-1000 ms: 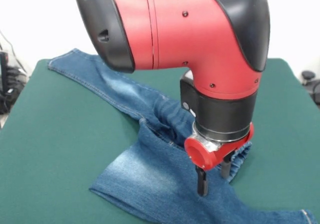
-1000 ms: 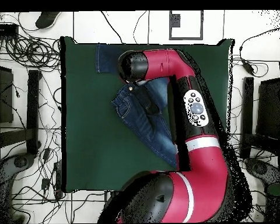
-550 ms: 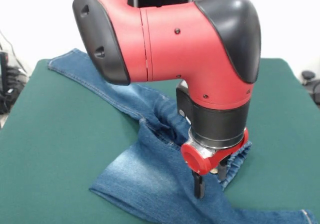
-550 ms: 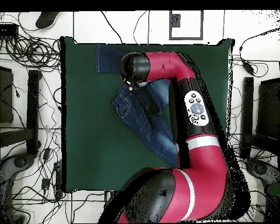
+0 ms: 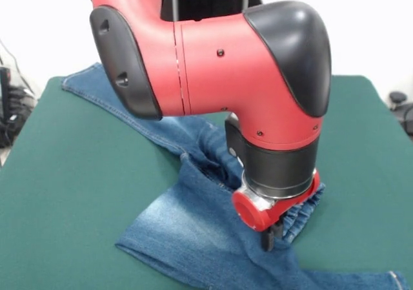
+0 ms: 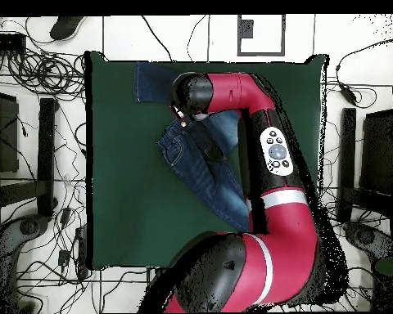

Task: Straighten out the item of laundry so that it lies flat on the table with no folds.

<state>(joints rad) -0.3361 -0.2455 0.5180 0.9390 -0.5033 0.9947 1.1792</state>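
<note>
The item of laundry (image 5: 187, 228), a small pair of blue jeans, lies crumpled on the green table (image 5: 77, 174). One leg runs to the far left corner, and the other is folded across the near side. My gripper (image 5: 270, 239) is down at the gathered waistband (image 5: 308, 206), its fingers drawn together with denim pinched between them. In the overhead view the jeans (image 6: 201, 168) lie diagonally on the table (image 6: 118, 204), and the gripper (image 6: 182, 114) sits under the arm's wrist at their upper part.
My red arm (image 6: 269, 155) lies across the right half of the table in the overhead view and hides part of the jeans. Cables (image 6: 36, 74) and black stands (image 6: 46, 147) surround the table on the floor.
The gripper has lowered onto the waistband and its fingers, apart a second ago, have closed on the denim. The arm shifted slightly left in the front view.
</note>
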